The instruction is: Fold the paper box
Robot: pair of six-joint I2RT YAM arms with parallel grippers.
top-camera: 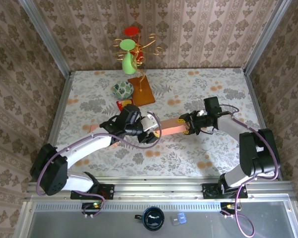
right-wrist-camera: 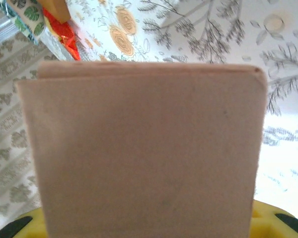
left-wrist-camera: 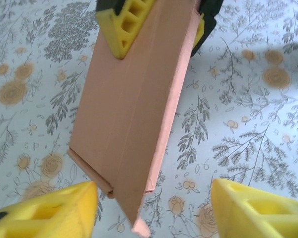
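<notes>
The paper box (top-camera: 170, 129) is a flat, salmon-pink folded carton held above the flowered table (top-camera: 198, 84). My right gripper (top-camera: 187, 124) is shut on its right end; in the left wrist view its yellow fingers (left-wrist-camera: 121, 29) clamp the box (left-wrist-camera: 129, 109) at the top. In the right wrist view the box (right-wrist-camera: 149, 148) covers most of the picture, with a yellow pad (right-wrist-camera: 270, 218) showing on each side of it. My left gripper (top-camera: 152, 130) is open at the box's left end. Its fingers (left-wrist-camera: 44, 213) stand wide apart, and the box's lower corner hangs between them untouched.
At the back of the table stand a green vase with gold wire ornaments (top-camera: 129, 54), a brown board (top-camera: 141, 89), a green patterned bowl (top-camera: 122, 89) and a red and yellow packet (top-camera: 123, 104). A dark mug (top-camera: 153, 218) sits below the table's near rail.
</notes>
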